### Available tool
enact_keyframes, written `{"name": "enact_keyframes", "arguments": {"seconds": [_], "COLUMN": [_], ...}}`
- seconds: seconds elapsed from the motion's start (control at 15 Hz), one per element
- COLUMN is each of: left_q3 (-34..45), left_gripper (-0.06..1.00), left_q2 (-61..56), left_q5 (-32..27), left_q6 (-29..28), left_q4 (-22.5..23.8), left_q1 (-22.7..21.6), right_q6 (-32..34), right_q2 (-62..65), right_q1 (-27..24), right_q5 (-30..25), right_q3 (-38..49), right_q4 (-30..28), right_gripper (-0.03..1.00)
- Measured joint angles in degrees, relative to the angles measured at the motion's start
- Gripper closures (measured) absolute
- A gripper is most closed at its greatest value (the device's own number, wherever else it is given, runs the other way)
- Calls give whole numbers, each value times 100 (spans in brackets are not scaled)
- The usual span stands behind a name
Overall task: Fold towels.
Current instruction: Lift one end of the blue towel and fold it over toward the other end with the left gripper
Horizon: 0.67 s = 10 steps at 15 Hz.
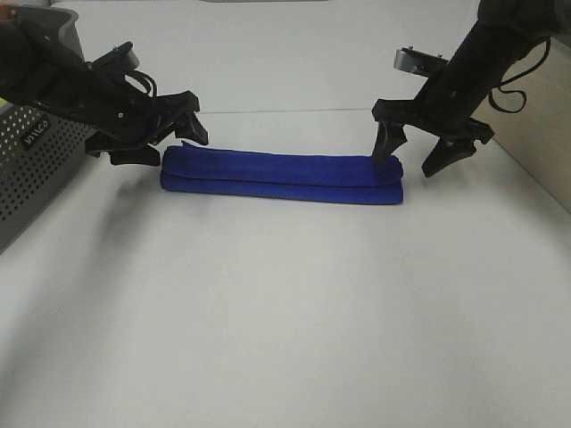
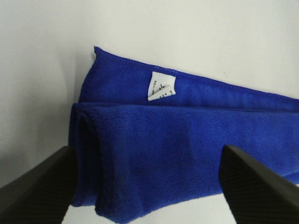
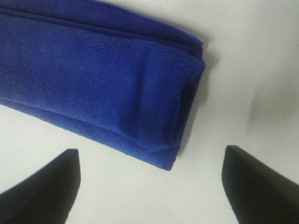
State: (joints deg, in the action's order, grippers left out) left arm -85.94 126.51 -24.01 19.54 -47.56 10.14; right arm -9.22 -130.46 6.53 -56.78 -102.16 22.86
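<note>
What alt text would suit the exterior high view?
A blue towel, folded into a long narrow strip, lies on a white table. The left pincer and the right pincer stand open, one at each end of it.

High camera is looking down at the whole towel [image 1: 281, 176] on the worktop [image 1: 285, 312]; wrist cameras are each viewing one towel end close up, sharing those ends.

Towel [image 1: 281, 176] on table [image 1: 285, 312]; left gripper [image 1: 178, 150] at its left end, right gripper [image 1: 406, 166] at right end.
</note>
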Motion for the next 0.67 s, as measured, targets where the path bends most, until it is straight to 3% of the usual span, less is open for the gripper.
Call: {"name": "enact_keyframes", "arguments": {"seconds": [0.13,0.33,0.67], "left_q3": [-350,-733,-957], "left_gripper": [16,16,16], "left_q2": [218,327,693], "left_q5": [-441,-768,-1094], "left_q6": [-223,-871,-968], "left_q4": [241,1180,1306], "left_q1": [-63,-132,-132], "right_q6": [52,52,52], "right_q2": [0,0,0], "right_q1": [0,0,0], "right_q5": [6,17,63], "right_q3": [0,0,0], "right_q4": [-201,-241,-235], "right_gripper": [19,19,19]}}
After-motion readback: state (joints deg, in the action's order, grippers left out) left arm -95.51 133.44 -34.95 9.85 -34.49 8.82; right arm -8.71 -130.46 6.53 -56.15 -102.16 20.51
